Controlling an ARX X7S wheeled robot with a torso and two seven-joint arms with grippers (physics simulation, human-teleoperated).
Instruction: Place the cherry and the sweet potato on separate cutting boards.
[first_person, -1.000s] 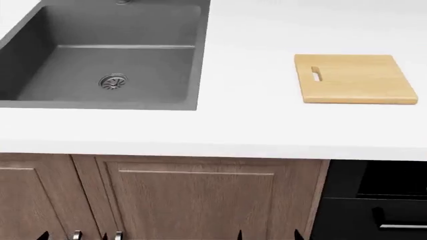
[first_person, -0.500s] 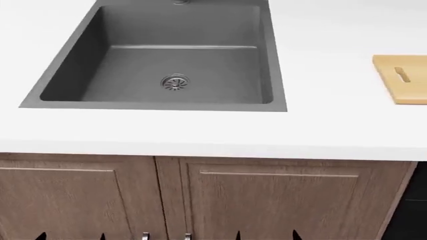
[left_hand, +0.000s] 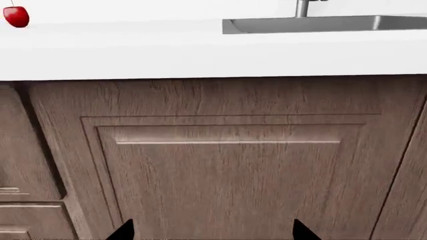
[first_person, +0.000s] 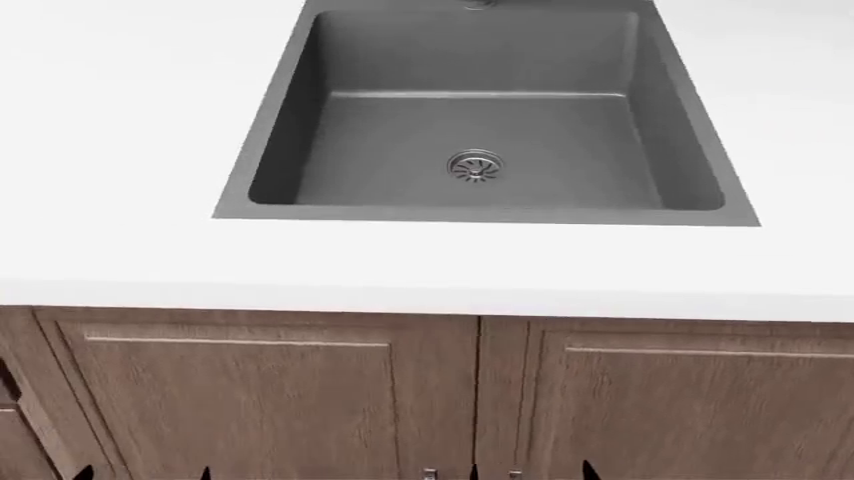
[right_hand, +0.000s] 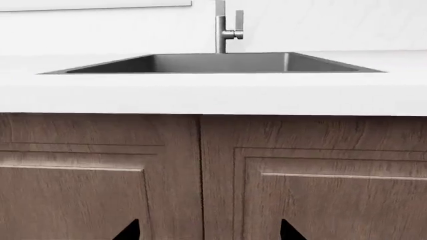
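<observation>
Nearest, both end effectors hang low before the wooden cabinet doors (first_person: 267, 400) — the left end effector (left_hand: 212, 231) and the right end effector (right_hand: 208, 231) each show two dark fingertips spread apart, gripping nothing. Above them runs the white tabletop (first_person: 120, 200) with the grey sink (first_person: 487, 130) and its faucet (right_hand: 225, 30). The cherry (left_hand: 16, 16) rests farther along the tabletop — well apart from the sink.

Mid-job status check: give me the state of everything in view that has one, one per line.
cherry: sitting on the counter, not on a board, not held
sink: empty, drain uncovered
faucet: no water running
cabinet doors: closed
left gripper: open, empty, low in front of the cabinets
right gripper: open, empty, low in front of the cabinets
sweet potato, cutting boards: not in view
</observation>
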